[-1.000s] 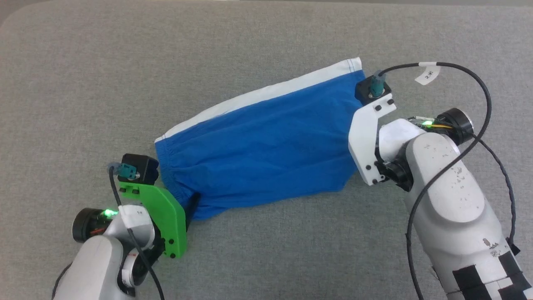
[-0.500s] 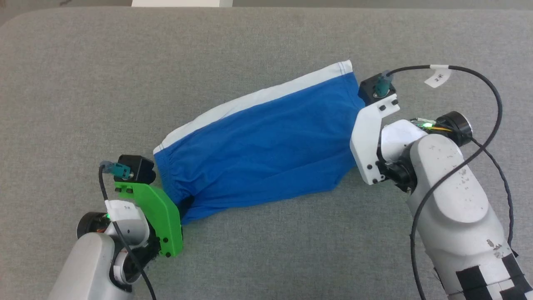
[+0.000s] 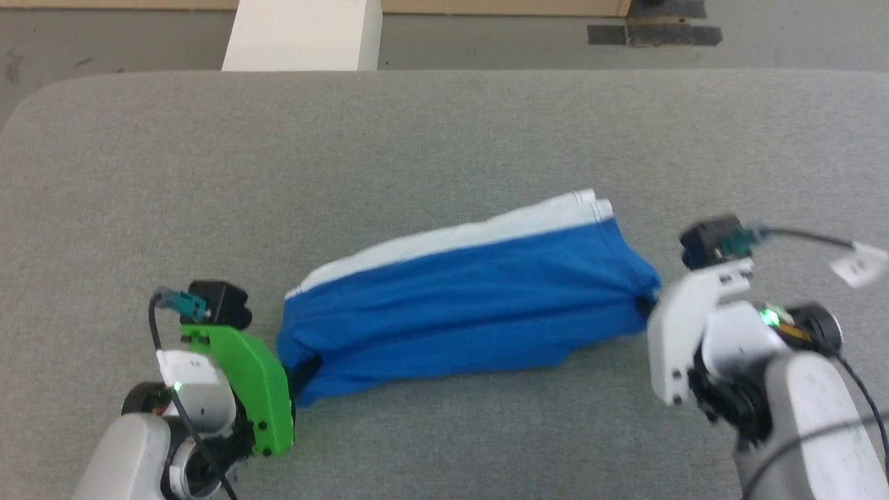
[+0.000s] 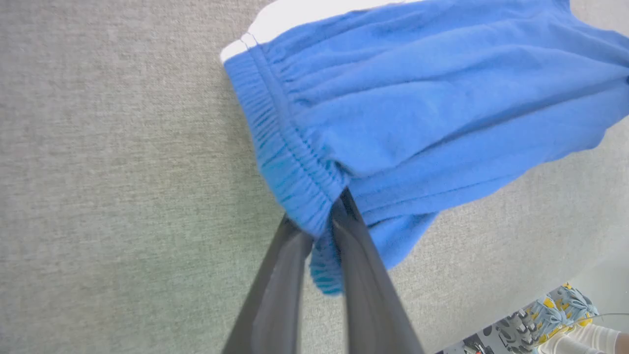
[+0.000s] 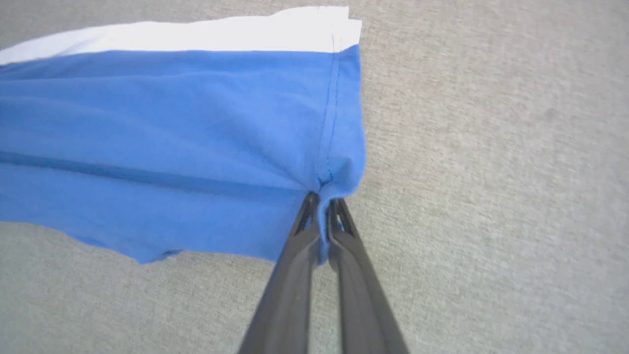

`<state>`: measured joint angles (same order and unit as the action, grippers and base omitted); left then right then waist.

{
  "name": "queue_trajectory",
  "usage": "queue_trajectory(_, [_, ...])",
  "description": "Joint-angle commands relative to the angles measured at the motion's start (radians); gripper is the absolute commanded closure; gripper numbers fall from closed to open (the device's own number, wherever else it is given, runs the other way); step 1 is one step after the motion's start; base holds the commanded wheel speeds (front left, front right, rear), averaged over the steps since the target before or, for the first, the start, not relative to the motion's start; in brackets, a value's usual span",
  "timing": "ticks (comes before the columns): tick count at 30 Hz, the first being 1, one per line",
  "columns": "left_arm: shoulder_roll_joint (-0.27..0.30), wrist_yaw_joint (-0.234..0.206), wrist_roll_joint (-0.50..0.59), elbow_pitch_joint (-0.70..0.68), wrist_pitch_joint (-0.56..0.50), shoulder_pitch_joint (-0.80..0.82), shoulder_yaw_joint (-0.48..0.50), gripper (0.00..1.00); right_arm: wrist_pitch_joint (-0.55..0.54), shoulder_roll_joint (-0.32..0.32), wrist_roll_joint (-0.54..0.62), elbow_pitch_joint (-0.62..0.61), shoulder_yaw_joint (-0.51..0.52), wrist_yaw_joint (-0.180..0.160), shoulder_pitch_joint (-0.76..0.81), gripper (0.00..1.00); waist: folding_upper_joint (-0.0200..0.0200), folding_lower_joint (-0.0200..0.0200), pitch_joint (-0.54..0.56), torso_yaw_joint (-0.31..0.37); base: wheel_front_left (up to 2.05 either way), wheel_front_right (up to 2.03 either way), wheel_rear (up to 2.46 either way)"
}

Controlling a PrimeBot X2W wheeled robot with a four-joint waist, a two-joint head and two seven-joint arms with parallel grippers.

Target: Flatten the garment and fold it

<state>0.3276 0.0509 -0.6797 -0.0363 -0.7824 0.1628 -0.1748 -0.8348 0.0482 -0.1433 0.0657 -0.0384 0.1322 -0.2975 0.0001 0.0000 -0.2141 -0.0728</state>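
Shows the garment [image 3: 472,305] drawn taut left to right across the middle of the grey cloth surface [image 3: 417,139]: bright blue shorts folded narrow, white stripe along the far edge, gathered elastic waistband at the left end, stitched hem at the right end, long creases running end to end. Shows the left gripper [image 4: 327,216] clamped nearly closed on the near corner of the waistband, blue elastic bunched between its dark fingers [image 4: 275,285]. Shows the right gripper [image 5: 322,201] closed tight on the near corner of the hem, cloth puckered at the tips.
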Motion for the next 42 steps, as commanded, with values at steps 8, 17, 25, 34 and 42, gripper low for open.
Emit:
queue_trajectory(8, [0.068, -0.027, -0.011, -0.011, -0.080, -0.117, -0.002, 1.00, -0.006, 0.002, -0.105, -0.192, 0.025, -0.002, 0.319, 1.00, -0.0001, 0.0000, 0.036, 0.044, 0.00, 0.00, 0.00])
queue_trajectory(17, [0.057, -0.039, -0.077, -0.063, -0.097, -0.170, 0.024, 0.00, 0.066, 0.002, -0.213, -0.207, 0.071, -0.002, 0.381, 0.00, -0.0001, 0.0000, 0.063, 0.044, 0.00, 0.00, 0.00])
queue_trajectory(25, [0.055, -0.052, -0.025, -0.153, 0.246, -0.133, 0.251, 0.00, 0.027, 0.002, -0.156, -0.275, 0.143, -0.002, 0.308, 0.00, -0.0001, 0.0000, 0.068, 0.040, 0.00, 0.00, 0.00])
queue_trajectory(34, [0.042, 0.036, 0.268, 0.001, 0.913, -0.070, 0.245, 0.00, -0.085, 0.002, 0.028, -0.155, 0.074, -0.002, 0.147, 0.00, -0.0001, 0.0000, 0.021, 0.022, 0.00, 0.00, 0.00])
queue_trajectory(42, [-0.005, 0.056, 0.362, 0.062, 1.043, -0.028, 0.227, 0.00, -0.125, 0.002, 0.070, 0.009, -0.009, -0.002, 0.051, 0.00, -0.0001, 0.0000, -0.022, 0.011, 0.00, 0.00, 0.00])
